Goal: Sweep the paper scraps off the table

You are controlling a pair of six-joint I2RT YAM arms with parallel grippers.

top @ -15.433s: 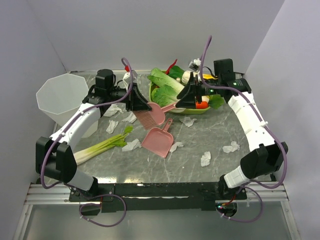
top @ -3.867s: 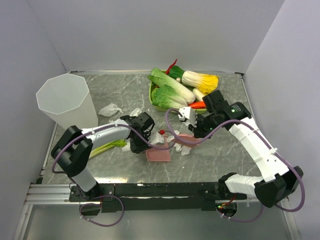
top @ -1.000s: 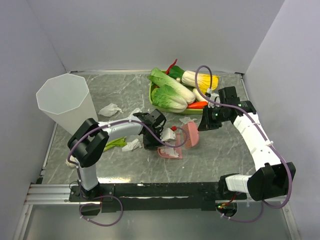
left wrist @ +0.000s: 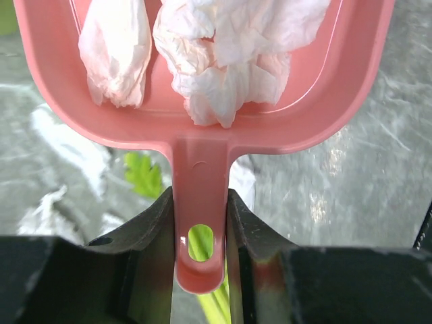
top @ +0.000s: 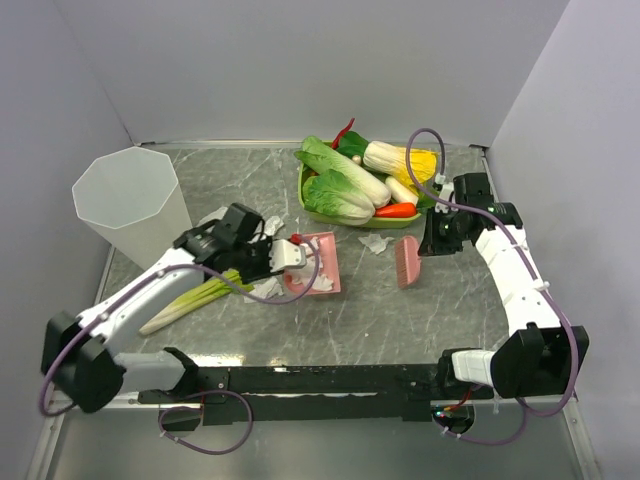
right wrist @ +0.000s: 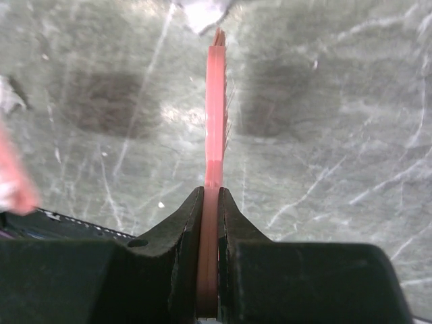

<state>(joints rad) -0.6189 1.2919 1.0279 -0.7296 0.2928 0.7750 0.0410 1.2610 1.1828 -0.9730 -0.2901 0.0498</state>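
Top: left fingers (top: pixel 281 260) were clamped on the handle of the pink dustpan (top: pixel 318 266), left of centre on the bench (top: pixel 450 310). Loose paper scraps (top: pixel 376 242) lay just near of the veg basket (top: pixel 345 190), with more by the leek (top: pixel 190 300). Right fingers (top: pixel 428 246) were clamped on the pink brush (top: pixel 407 262), well right of the pan.
Left wrist: handle pinched between both fingers, two crumpled wads inside the pan.
Right wrist: brush seen edge-on, gripped tight, one scrap beyond its tip.
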